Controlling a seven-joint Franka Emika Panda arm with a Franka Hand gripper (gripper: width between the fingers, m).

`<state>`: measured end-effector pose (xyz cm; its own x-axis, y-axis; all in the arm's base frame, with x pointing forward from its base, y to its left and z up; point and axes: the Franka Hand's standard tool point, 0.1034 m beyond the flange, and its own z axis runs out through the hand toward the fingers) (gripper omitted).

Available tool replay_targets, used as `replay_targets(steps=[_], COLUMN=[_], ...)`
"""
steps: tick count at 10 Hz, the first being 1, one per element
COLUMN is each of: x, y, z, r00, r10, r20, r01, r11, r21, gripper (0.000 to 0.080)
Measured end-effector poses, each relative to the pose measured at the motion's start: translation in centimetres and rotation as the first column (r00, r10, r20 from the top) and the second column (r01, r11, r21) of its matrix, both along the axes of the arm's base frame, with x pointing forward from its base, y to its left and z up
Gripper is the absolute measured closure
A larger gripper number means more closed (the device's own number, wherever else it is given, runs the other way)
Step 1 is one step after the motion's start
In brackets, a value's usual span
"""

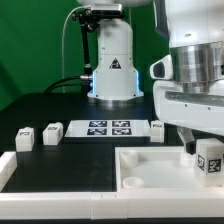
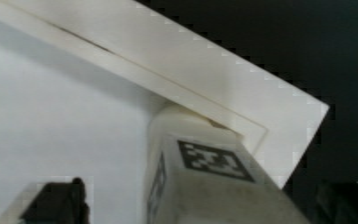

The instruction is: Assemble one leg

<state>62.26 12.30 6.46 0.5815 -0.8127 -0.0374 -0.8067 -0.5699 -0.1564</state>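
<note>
Robot gripper open at a small white leg on a white tabletop piece.

On the exterior view's left, two spare legs (image 1: 24, 137) lie beside the marker board (image 1: 108, 128). At the right, the gripper (image 1: 203, 152) is open at the leg (image 1: 209, 159), at the tabletop's (image 1: 150, 168) near right corner.

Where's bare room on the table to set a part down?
Free: the black tabletop mat between the robot base and the marker board. Crowded: the exterior view's right, where the open claw is at a leg on the white tabletop piece.
</note>
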Motion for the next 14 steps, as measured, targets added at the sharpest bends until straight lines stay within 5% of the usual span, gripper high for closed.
replay_targets(steps=[4, 11, 12, 13, 14], x=[0.20, 0.26, 0.25, 0.25, 0.23], y=[-0.66, -0.78, -0.80, -0.81, -0.79], z=[0.03, -0.11, -0.15, -0.16, -0.18], r00=[0.909, 0.521, 0.530, 0.530, 0.547], r10=[0.415, 0.853, 0.848, 0.848, 0.837], r20=[0.035, 0.028, 0.028, 0.028, 0.029], r01=[-0.413, -0.839, -0.834, -0.833, -0.823], r11=[0.909, 0.518, 0.527, 0.527, 0.544], r21=[-0.053, -0.169, -0.167, -0.167, -0.164], gripper=[0.0151, 0.0151, 0.0275, 0.0275, 0.0414])
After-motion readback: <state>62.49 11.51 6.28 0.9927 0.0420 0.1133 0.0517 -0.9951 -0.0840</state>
